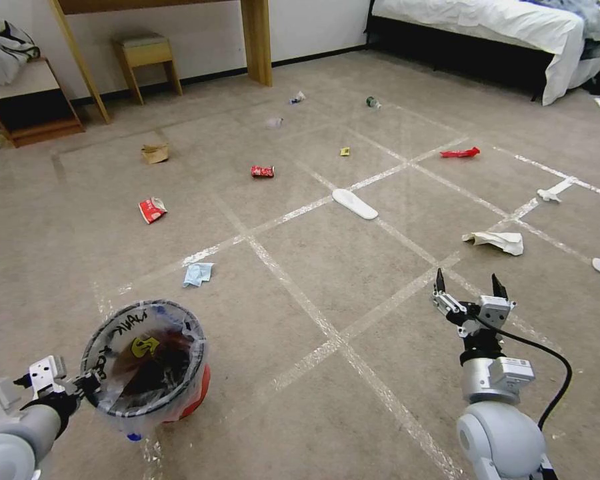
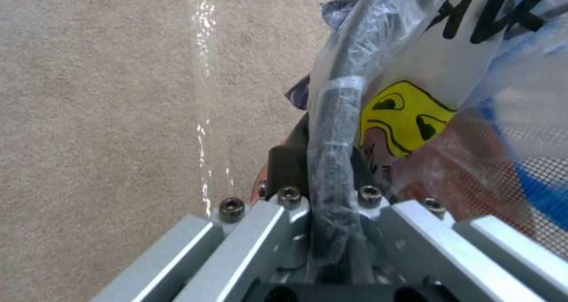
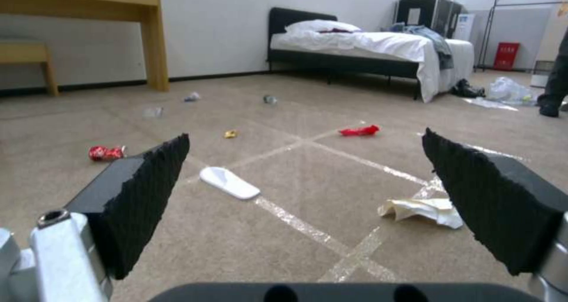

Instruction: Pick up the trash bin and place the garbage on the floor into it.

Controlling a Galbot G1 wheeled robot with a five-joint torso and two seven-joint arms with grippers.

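Red trash bin [image 1: 180, 393] rim between left jaws

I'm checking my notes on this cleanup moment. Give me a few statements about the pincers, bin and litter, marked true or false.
1. The left pincer is shut on the red trash bin's rim. True.
2. The right pincer holds the crumpled white paper. False: it is open and empty, with the paper on the carpet beyond it.
3. A blue mask lies on the carpet beyond the bin. True.
4. The crushed red can is inside the bin. False: it lies on the carpet, farther off.
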